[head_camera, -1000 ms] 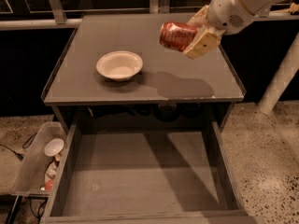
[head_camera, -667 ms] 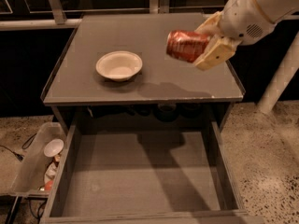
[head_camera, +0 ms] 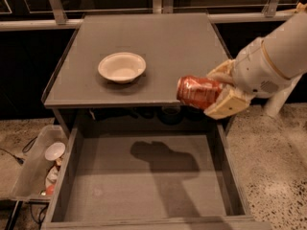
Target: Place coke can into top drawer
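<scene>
The red coke can (head_camera: 197,92) lies sideways in my gripper (head_camera: 221,91), which is shut on it. The cream fingers (head_camera: 228,103) clasp the can's right end. The can hangs in the air over the cabinet's front right edge, above the back right part of the open top drawer (head_camera: 144,176). The drawer is pulled out wide, its flat grey floor bare, with the shadow of the can and arm on it. My white arm reaches in from the right.
A cream-white bowl (head_camera: 122,66) sits on the grey cabinet top (head_camera: 158,42), left of centre. A translucent plastic bin (head_camera: 38,164) with small items stands on the floor left of the drawer. A white post is at the right edge.
My gripper has carried the coke can forward and down, from above the cabinet top's right side to its front edge over the open drawer.
</scene>
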### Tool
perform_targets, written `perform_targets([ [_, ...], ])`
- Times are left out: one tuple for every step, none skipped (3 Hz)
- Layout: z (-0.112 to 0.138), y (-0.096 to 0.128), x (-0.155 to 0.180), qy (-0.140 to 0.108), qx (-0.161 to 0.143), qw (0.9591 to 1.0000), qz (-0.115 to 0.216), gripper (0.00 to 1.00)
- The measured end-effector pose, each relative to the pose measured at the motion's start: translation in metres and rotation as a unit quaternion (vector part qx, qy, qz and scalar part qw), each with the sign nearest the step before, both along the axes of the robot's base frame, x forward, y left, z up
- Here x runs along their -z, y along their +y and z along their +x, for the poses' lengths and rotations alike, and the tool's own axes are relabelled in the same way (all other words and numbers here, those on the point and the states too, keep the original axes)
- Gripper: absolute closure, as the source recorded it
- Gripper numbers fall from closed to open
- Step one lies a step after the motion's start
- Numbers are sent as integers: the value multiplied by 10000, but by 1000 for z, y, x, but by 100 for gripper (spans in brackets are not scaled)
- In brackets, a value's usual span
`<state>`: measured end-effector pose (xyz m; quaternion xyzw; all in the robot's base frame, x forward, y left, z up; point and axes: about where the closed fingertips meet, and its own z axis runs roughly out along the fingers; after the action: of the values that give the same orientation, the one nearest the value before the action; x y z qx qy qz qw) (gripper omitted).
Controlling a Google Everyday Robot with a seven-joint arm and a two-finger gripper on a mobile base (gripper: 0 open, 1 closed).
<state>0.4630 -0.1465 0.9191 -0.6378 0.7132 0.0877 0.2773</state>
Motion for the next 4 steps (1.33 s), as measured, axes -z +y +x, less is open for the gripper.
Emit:
perform_targets([
  [-6,1,15,153,-21,9999,-42,100],
  [-6,1,14,142,-21,9999,-40,100],
  [-9,15,22,166,-193,9997,-30,100],
  [-8,32,43,170,-361,9991,166,100],
])
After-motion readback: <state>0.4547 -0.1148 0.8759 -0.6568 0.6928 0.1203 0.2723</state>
